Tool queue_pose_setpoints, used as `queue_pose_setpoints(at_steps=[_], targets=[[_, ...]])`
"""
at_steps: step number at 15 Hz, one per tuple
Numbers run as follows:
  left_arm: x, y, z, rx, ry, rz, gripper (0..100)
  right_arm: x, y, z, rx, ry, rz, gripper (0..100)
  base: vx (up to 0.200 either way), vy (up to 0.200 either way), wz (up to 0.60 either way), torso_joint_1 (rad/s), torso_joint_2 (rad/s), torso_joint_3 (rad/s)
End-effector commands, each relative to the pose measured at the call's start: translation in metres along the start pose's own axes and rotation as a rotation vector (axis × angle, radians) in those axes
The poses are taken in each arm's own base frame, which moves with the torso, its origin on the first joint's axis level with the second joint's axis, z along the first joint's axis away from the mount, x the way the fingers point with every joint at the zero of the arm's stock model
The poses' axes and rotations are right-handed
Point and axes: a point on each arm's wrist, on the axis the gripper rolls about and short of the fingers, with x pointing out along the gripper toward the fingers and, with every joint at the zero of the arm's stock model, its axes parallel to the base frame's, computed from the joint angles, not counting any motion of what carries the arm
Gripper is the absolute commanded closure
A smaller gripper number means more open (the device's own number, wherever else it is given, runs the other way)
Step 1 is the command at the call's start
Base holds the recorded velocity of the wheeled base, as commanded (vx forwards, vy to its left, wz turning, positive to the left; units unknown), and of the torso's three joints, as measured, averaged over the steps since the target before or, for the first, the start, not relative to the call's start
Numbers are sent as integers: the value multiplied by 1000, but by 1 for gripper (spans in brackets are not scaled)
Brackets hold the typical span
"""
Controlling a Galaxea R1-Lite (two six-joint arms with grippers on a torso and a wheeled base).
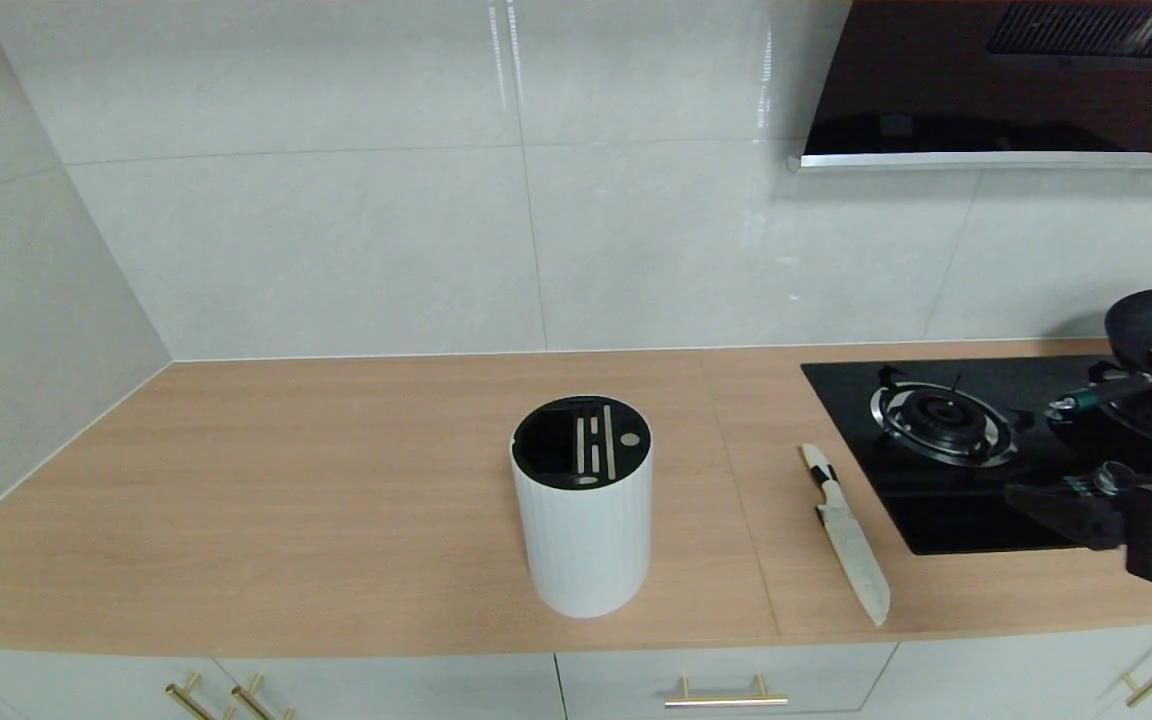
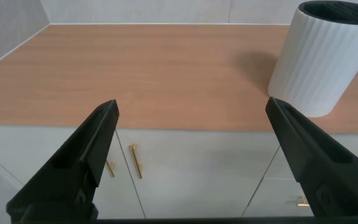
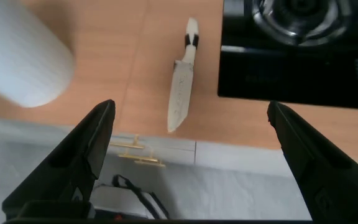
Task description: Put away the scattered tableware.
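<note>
Right gripper [image 3: 190, 109]: fingers spread wide, nothing held. It hangs above the front edge of the black glass gas hob [image 1: 936, 470].

Target is the kitchen knife with a pale speckled blade and white-and-black handle [image 1: 844, 535]. It lies flat on the wooden countertop [image 1: 336, 480], just beside this gripper on its inboard side. The handle points away toward the wall and the blade tip sits near the counter's front edge.

The white ribbed cylindrical knife holder with a black slotted top [image 1: 584, 520] stands upright beyond the knife, farther inboard.

Left gripper [image 2: 190, 107]: also wide open and empty, held out in front of the counter edge, with the holder ahead of it toward the other arm's side.

Step in hand, as I read it: pick up the knife. Suggestions:
- Take the handle, not the blade, so reach past the blade to the far end.
- Come straight down with the fingers across the handle's width.
- A flat handle on the board gives little purchase, so get the fingertips low before closing.
- Then go tip-down and line the blade up with a narrow slot. The tall holder may tip if nudged, and the left gripper could steady it.
</note>
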Motion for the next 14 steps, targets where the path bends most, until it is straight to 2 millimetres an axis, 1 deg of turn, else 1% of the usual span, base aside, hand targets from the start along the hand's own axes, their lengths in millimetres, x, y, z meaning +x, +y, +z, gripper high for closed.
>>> queue_pose_setpoints(at_steps=[1,3,4,6,7,9,10,11,12,13,14], targets=[[0,0,0,0,0,1,0,90,12,-3,-31,158,-2,0,0,0,0,0,0,0],[0,0,0,0,0,1,0,111,19,-5,-68,192,7,0,0,0,0,0,0,0],[0,0,0,0,0,2,0,117,20,-7,-73,208,4,0,0,0,0,0,0,0],[0,0,0,0,1,1,0,142,23,-22,-78,245,8,0,0,0,0,0,0,0],[0,0,0,0,0,2,0,149,23,-28,-77,247,8,0,0,0,0,0,0,0],[0,0,0,0,0,1,0,181,22,-55,-71,265,1,0,0,0,0,0,0,0],[0,0,0,0,0,1,0,191,23,-59,-66,229,-3,0,0,0,0,0,0,0],[0,0,0,0,0,1,0,196,24,-61,-62,208,4,0,0,0,0,0,0,0],[0,0,0,0,0,1,0,206,23,-71,-54,236,-3,0,0,0,0,0,0,0],[0,0,0,0,0,2,0,212,23,-76,-50,245,-5,0,0,0,0,0,0,0],[0,0,0,0,0,1,0,223,21,-84,-29,237,-6,0,0,0,0,0,0,0]])
